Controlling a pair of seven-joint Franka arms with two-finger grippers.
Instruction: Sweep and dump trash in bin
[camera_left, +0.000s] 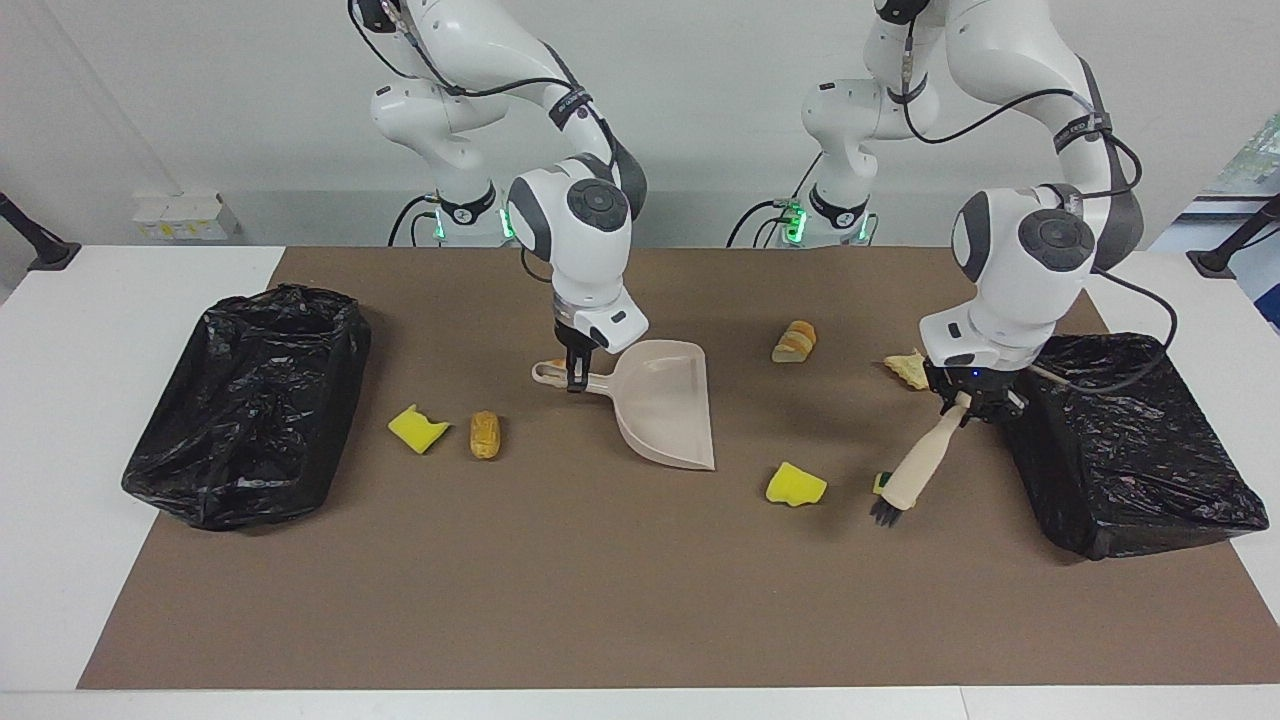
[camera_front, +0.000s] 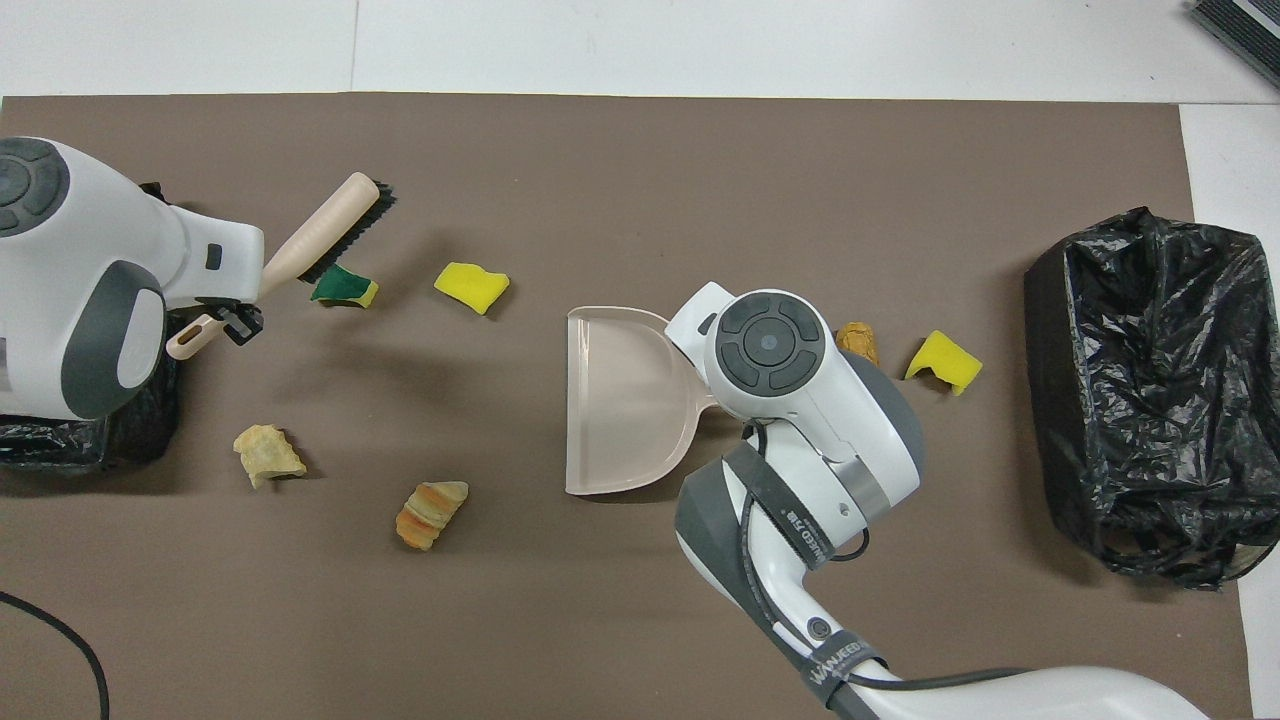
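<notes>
My left gripper (camera_left: 968, 403) is shut on the handle of the beige brush (camera_left: 925, 460), which slants down with its black bristles by the green-faced sponge (camera_front: 343, 287). It shows too in the overhead view (camera_front: 237, 318). My right gripper (camera_left: 577, 375) is shut on the handle of the beige dustpan (camera_left: 665, 400), which rests on the mat. Trash lies scattered. A yellow sponge (camera_left: 795, 485), a croissant (camera_left: 795, 341) and a bread piece (camera_left: 905, 368) lie toward the left arm's end. Another yellow sponge (camera_left: 417, 428) and a bread piece (camera_left: 485, 434) lie toward the right arm's end.
A black-lined bin (camera_left: 1130, 440) stands at the left arm's end of the brown mat, right beside my left gripper. A second black-lined bin (camera_left: 250, 400) stands at the right arm's end. White table (camera_left: 60, 420) surrounds the mat.
</notes>
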